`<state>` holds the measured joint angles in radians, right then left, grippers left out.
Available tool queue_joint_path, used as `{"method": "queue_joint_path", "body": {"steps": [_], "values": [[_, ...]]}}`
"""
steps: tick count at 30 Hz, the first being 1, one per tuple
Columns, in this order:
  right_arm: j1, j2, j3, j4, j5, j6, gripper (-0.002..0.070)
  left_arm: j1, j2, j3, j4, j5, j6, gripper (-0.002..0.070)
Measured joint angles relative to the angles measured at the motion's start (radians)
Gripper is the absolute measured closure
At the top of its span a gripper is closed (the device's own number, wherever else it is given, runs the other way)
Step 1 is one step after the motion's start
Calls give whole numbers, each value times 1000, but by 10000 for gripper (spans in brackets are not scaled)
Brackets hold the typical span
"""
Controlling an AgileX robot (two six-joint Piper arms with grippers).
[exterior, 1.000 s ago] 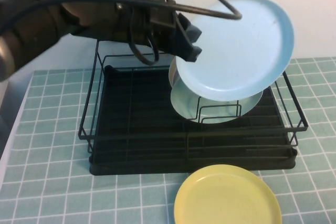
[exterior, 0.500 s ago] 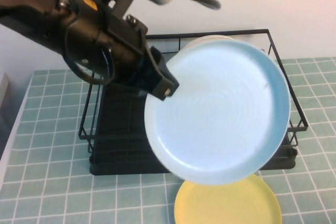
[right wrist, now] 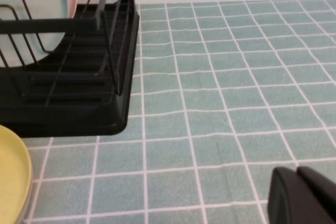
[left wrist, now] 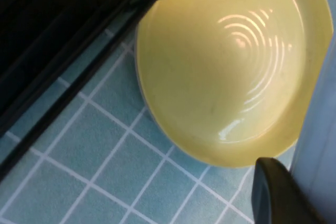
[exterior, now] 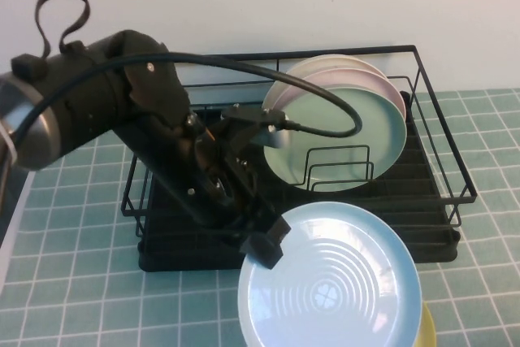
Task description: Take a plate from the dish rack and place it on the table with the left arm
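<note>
A plain white wall backs a surface (exterior: 73,282) of pale-green tiles with white grout. The dish rack (exterior: 439,164), black wire over a black tray, occupies the middle of the high view. Bare tile lies open at its 3 and 9 o'clock sides. The near strip at 6 o'clock is crowded.

The left arm (exterior: 106,119) reaches from 10 o'clock across the rack's front rail. Its left gripper (exterior: 266,247) sits just past the rack's near edge, jaws pinching the rim of the plate (exterior: 333,282). The light-blue plate is held eating side up, concentric rings and clover mark showing, out of the rack and in front of it at 6 o'clock. Whether it touches the tiles cannot be told.

Directly beneath it lies a yellow plate (left wrist: 226,61), seen whole in the left wrist view. From above only a sliver of it shows at the blue plate's 4 o'clock edge. It rests on the tiles just beside the rack's front rail.

In the rack's far right corner a mint-green plate (exterior: 341,132) stands upright in the wire dividers. Pink and cream plates are stacked behind it. A black cable (exterior: 325,111) loops across them.

The right gripper (right wrist: 302,195) hovers low over open tile beyond the rack's corner, jaws pressed together.
</note>
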<state>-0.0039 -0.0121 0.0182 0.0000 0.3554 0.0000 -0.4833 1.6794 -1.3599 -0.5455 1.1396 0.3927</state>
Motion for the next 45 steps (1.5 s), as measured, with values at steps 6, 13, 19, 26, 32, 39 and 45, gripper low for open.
{"method": "queue_joint_path", "body": {"steps": [6, 13, 19, 26, 32, 39, 45], "values": [[0, 0, 0, 0, 0, 0, 678, -53, 64, 4, -8, -59, 15, 600], [0, 0, 0, 0, 0, 0, 678, -87, 80, -14, 17, -118, 8, 351], [0, 0, 0, 0, 0, 0, 678, -85, 69, -167, 163, 32, -46, 307], [0, 0, 0, 0, 0, 0, 678, -85, -87, -286, 190, 81, -66, 614], [0, 0, 0, 0, 0, 0, 678, -85, -305, -291, 205, 104, -118, 671], [0, 0, 0, 0, 0, 0, 678, -85, -584, -92, 207, 5, -178, 673], [0, 0, 0, 0, 0, 0, 678, -85, -876, 257, 211, -177, -202, 676]]}}
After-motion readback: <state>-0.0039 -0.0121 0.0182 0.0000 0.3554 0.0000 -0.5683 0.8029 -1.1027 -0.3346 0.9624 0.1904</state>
